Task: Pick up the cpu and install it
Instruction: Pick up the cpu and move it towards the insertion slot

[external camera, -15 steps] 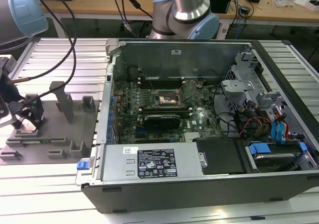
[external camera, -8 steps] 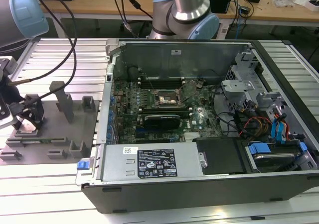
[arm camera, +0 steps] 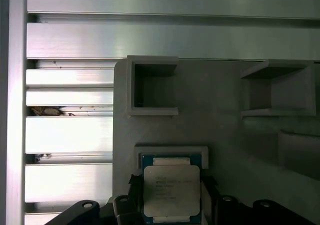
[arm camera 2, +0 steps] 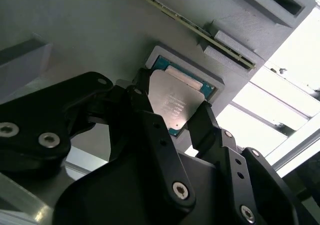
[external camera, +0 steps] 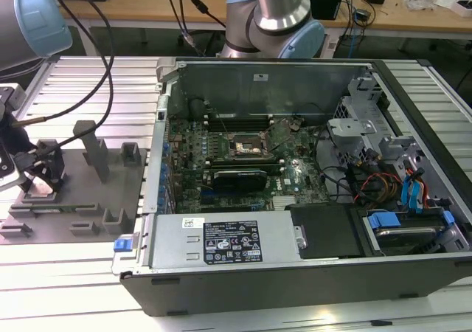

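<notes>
Cpu (arm camera 2: 175,102) lies with its silvery lid up in the shallow square pocket of the grey holder (external camera: 81,192). The holder rests on the desk (external camera: 88,288) just beside the computer case (external camera: 295,295), on the exterior view's left of it. The socket (external camera: 247,149) lies well apart from it, inside that case. In the second wrist view the black fingers (arm camera 2: 155,135) have closed to about its width. They stand one on each of two opposite edges and appear to touch the rim. You cannot tell from these pictures whether it has left the pocket floor. Judge it as very light, thin and quite stiff, so weight will not trouble you, but slipping and tilting could. The metal lid looks smooth and gives little to hold. The better place to hold it is the pair of opposite board edges where the fingers now sit, centred along each side so it hangs level. The underside is probably delicate, so treat it as fragile. Use a modest squeeze, keep it flat, and do not let a corner drag on the pocket wall.
</notes>
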